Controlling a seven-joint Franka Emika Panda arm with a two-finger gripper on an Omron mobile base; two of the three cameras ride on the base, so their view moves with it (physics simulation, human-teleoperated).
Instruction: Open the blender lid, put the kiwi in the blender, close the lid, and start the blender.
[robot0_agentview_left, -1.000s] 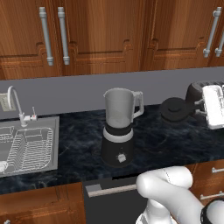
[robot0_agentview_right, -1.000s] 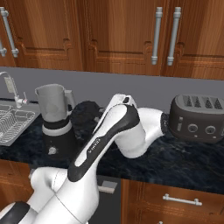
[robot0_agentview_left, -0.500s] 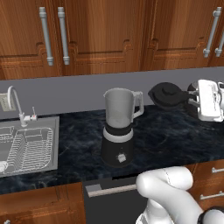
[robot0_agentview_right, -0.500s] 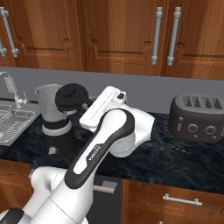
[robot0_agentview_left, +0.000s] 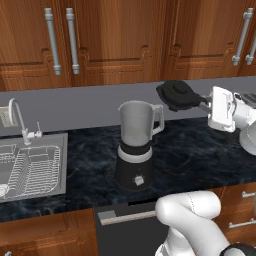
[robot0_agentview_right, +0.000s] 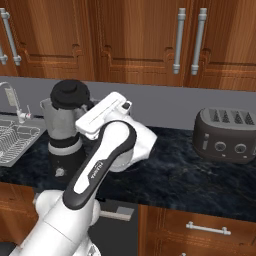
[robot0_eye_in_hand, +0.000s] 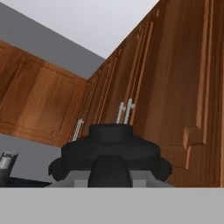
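The blender (robot0_agentview_left: 134, 150) (robot0_agentview_right: 61, 134) stands on the dark counter, its clear grey jar open at the top. My gripper (robot0_agentview_left: 198, 103) (robot0_agentview_right: 86, 105) is shut on the blender lid (robot0_agentview_left: 177, 94) (robot0_agentview_right: 71, 93) (robot0_eye_in_hand: 111, 151), a round black cap with a raised knob. The lid hangs tilted in the air, level with the jar's mouth and just to its right in the left base view. From the right base view it overlaps the jar's rim. The kiwi is out of view.
A dark toaster (robot0_agentview_right: 227, 134) sits on the counter to the right. A steel sink (robot0_agentview_left: 31, 168) with a faucet (robot0_agentview_left: 18, 118) lies to the left. Wooden wall cabinets (robot0_agentview_left: 120, 40) hang close above the lid.
My arm has lifted the lid off the counter at the right and swung it up and left toward the blender jar. The blender has not moved.
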